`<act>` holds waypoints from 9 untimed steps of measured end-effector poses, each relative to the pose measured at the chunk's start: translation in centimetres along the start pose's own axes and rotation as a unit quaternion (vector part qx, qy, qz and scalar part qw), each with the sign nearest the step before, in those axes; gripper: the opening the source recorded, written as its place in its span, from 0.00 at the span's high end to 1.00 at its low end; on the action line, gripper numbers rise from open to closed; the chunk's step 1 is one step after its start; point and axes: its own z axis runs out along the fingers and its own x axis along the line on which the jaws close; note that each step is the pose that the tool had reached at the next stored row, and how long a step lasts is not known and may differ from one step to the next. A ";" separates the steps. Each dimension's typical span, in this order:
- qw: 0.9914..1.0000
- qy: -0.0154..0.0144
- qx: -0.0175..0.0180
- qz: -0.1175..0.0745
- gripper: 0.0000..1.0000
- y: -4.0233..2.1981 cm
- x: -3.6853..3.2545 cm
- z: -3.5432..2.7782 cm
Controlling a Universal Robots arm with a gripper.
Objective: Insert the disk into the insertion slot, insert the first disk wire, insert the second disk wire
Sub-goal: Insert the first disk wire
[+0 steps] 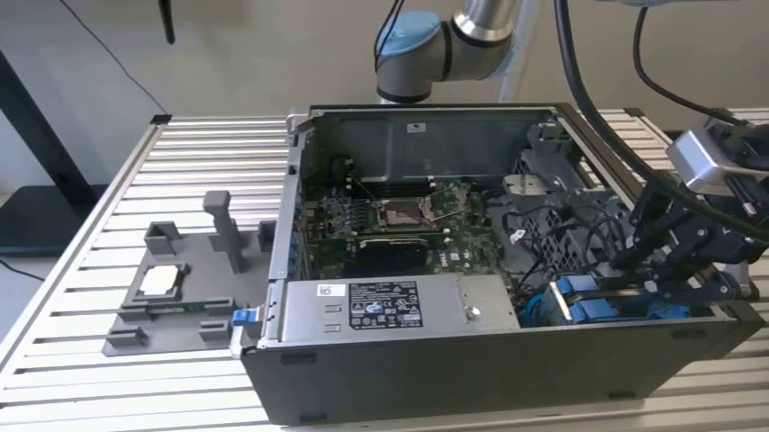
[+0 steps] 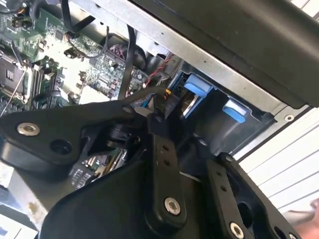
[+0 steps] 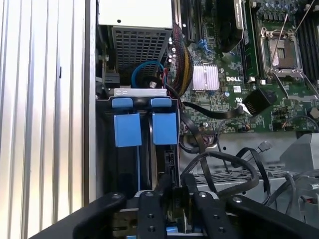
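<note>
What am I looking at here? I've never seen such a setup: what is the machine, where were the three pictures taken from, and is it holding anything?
It is one robot arm with a two-fingered gripper as its hand. The exterior view comes from a camera standing off the arm. Both wrist views come from cameras riding on the arm near the gripper. On the slatted metal table stands an open computer case, showing its motherboard and grey power-supply box. Toward the exterior view's left lies a grey parts tray. The gripper reaches into the drive bay, where two blue carrier tabs show, and it seems to pinch a small dark plug on a black wire.
</note>
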 end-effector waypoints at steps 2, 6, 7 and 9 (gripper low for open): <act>1.000 0.001 0.000 0.000 0.67 0.01 -0.01 -0.07; 1.000 0.001 0.000 0.000 0.67 0.30 -0.26 -1.42; 1.000 0.001 0.000 0.000 0.67 0.40 -0.34 -1.89; 1.000 0.001 0.000 0.000 0.67 0.59 -0.49 -2.74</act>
